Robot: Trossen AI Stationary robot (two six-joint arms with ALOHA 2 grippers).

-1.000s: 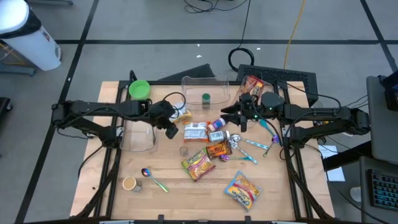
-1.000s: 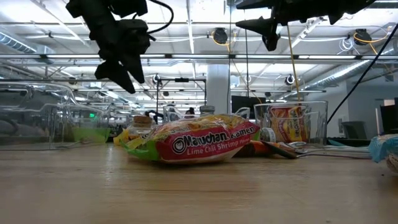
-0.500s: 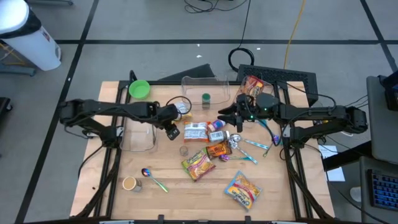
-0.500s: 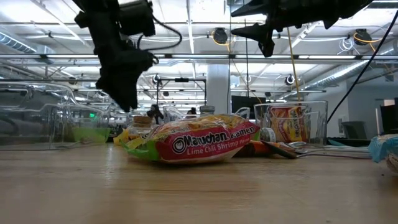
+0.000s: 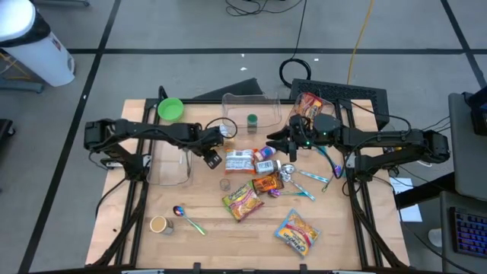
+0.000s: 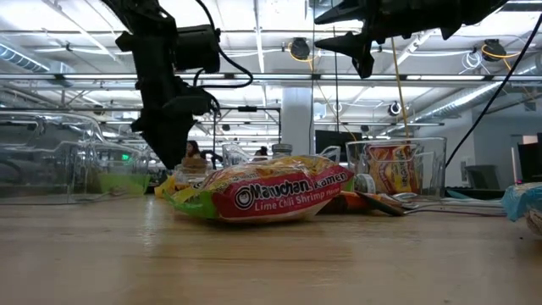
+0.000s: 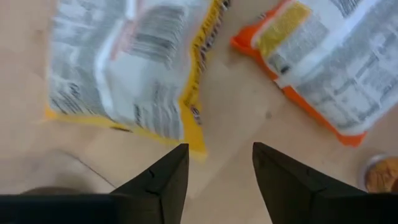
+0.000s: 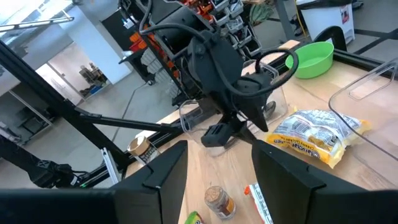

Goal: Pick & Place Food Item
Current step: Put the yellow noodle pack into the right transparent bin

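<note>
The left gripper hung low over the worktop with jaws apart and empty beside the yellow-edged packet, apparently lining up a grasp, while the right gripper waited aloft, jaws parted and empty.

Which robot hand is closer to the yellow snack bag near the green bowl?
Left. The left gripper hangs just beside the yellow snack bag, open. The right gripper waits farther off, across the pile.
</note>
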